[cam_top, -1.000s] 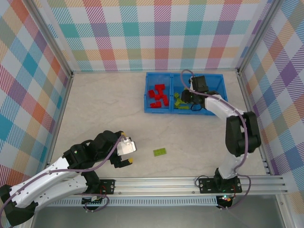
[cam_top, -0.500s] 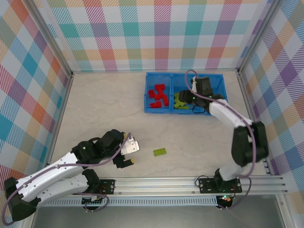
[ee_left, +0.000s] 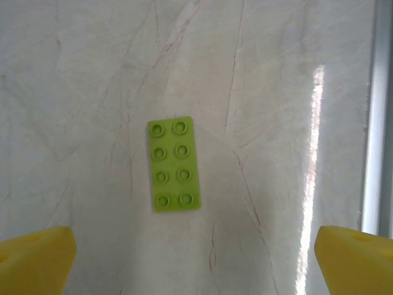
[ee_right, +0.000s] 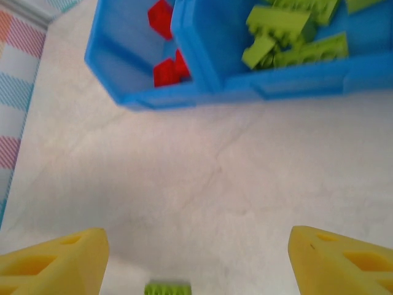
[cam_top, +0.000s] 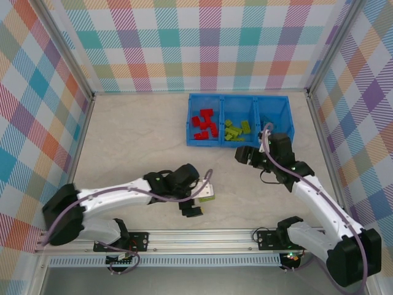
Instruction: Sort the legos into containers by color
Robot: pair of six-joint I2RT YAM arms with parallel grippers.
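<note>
Marbled tabletop (ee_left: 276, 92) shows between the left gripper's (ee_left: 196, 264) wide-open jaws. A lime brick (ee_left: 174, 164) lies flat there, studs up, its long axis pointing away from the wrist, well in front of the tray (cam_top: 237, 145). That arm stretches low and rightward. Just before the tray, the right gripper (ee_right: 196, 258) gapes empty, its forearm slanting toward the tray.

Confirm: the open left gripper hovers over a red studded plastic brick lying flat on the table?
No. The studded plastic brick under the open left gripper is lime green, not red, flat on the table; the left wrist view shows it.
</note>
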